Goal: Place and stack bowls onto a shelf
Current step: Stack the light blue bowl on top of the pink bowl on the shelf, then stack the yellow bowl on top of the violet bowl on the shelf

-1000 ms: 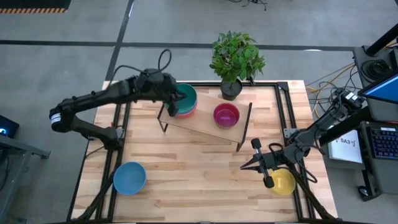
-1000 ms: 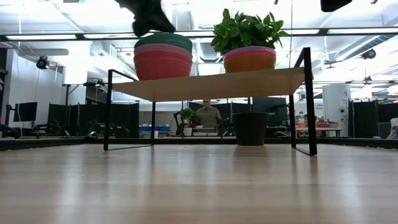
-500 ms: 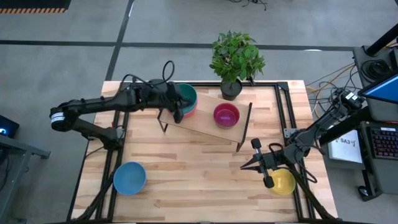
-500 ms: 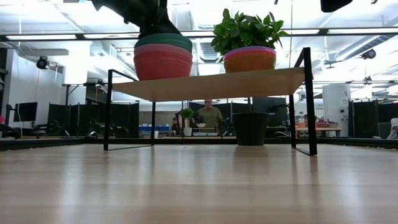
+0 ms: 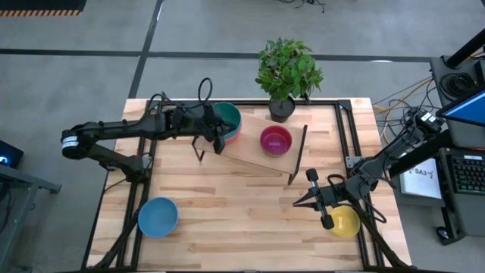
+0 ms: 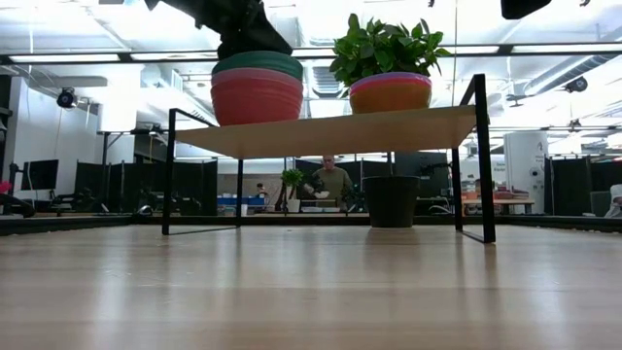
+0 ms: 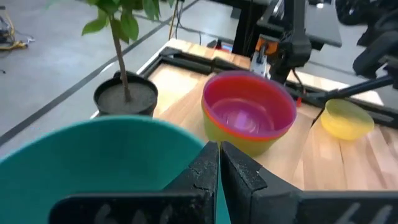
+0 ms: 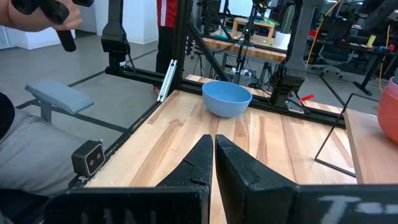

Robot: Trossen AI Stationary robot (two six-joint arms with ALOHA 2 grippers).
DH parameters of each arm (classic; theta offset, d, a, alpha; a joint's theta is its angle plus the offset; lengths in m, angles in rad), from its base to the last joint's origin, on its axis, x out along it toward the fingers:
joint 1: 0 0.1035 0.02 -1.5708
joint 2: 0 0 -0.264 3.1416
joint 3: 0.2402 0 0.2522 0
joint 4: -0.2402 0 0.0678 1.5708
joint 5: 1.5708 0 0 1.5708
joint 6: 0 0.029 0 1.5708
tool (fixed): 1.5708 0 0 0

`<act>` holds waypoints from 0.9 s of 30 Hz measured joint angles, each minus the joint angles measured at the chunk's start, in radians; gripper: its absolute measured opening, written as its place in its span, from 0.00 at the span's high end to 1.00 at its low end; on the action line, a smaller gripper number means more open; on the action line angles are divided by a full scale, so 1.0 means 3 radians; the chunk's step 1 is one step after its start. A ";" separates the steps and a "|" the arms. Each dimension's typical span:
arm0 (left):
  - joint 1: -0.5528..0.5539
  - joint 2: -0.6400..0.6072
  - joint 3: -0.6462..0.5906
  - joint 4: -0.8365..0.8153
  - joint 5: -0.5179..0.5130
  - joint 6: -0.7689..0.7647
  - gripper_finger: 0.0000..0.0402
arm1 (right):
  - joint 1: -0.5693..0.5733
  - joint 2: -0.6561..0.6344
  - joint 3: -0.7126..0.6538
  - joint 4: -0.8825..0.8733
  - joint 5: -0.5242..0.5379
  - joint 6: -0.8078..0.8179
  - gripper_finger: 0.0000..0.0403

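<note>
The table [image 5: 250,220] carries the shelf [image 5: 250,155], where two stacks stand: a teal-topped stack [image 5: 227,121] at the left end and a pink-topped stack [image 5: 276,141] beside it. A blue bowl [image 5: 158,216] and a yellow bowl [image 5: 345,222] wait on the table. The left claw [image 5: 217,142], closed and empty, has dropped a little at the top of the teal stack over the last second, so that stack looks settled. The right claw [image 5: 318,203], closed, rests near the yellow bowl
</note>
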 joint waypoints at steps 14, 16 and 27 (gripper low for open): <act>-0.0109 0.0179 0.0000 0.0046 -0.0007 -0.0023 1.00 | 0.0000 0.0000 0.0000 0.0000 0.0000 0.0000 0.98; -0.0108 0.0181 0.0000 0.0049 -0.0011 -0.0023 1.00 | 0.0000 0.0000 0.0000 0.0000 0.0000 0.0006 0.98; -0.0251 -0.0058 0.0146 -0.0009 -0.0015 0.0038 1.00 | 0.0000 0.0000 0.0000 0.0013 0.0057 0.0132 0.98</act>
